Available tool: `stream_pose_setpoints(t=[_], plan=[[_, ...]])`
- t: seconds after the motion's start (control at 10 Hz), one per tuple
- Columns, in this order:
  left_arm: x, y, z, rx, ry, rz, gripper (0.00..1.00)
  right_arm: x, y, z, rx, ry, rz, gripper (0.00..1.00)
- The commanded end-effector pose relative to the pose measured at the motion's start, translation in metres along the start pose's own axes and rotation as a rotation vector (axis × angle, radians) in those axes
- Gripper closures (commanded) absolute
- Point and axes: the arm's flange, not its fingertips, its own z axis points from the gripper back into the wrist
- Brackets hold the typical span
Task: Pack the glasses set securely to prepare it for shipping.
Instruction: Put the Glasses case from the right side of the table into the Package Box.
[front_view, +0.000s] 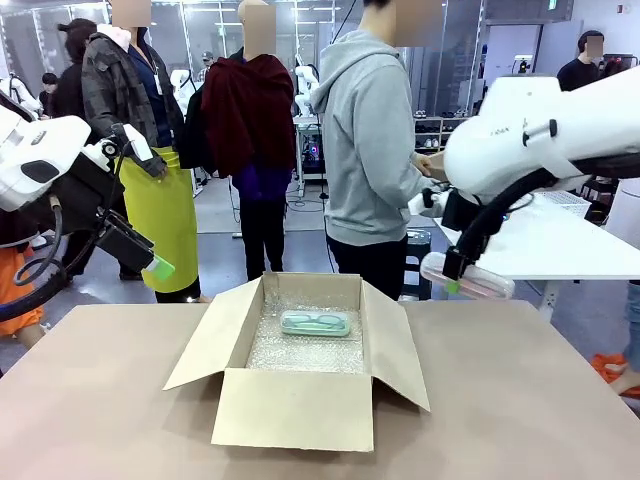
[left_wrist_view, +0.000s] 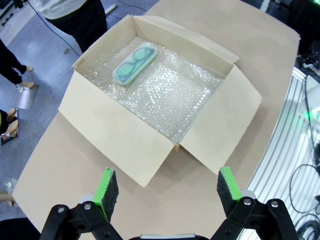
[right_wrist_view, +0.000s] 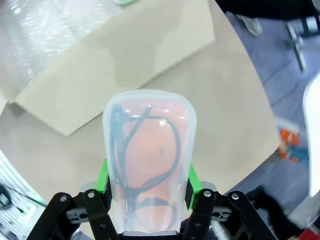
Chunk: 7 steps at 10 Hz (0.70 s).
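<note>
Cardboard box (front_view: 298, 408) stands open on the counter (front_view: 530, 400), lined with bubble wrap (front_view: 300, 352); the mint green case (front_view: 315, 322) lies flat inside near the far wall. Right jaws clamp the pale pink case (front_view: 470, 280) in the air right of the box. Left jaws gape wide, empty.

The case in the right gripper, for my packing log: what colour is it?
The glasses case is pale pink, seen best in the right wrist view.

- An open cardboard box (front_view: 300, 405) sits mid-table, flaps spread.
- Bubble wrap (front_view: 300, 355) lines its floor.
- The tan table (front_view: 520, 400) bears it.
- A person in a grey hoodie (front_view: 365, 140) stands beyond, beside a white table (front_view: 560, 245).
</note>
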Motion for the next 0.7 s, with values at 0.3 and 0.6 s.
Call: stream_pose_setpoints(t=[0.3,0.6], plan=[[0.000,0.001,0.001,0.005,-0.009,-0.002,0.00,0.067,0.036,0.005,0.076,-0.003,0.406,0.36],[0.000,0.001,0.001,0.005,-0.009,-0.002,0.00,0.150,0.094,-0.031,-0.050,0.007,0.531,0.36]])
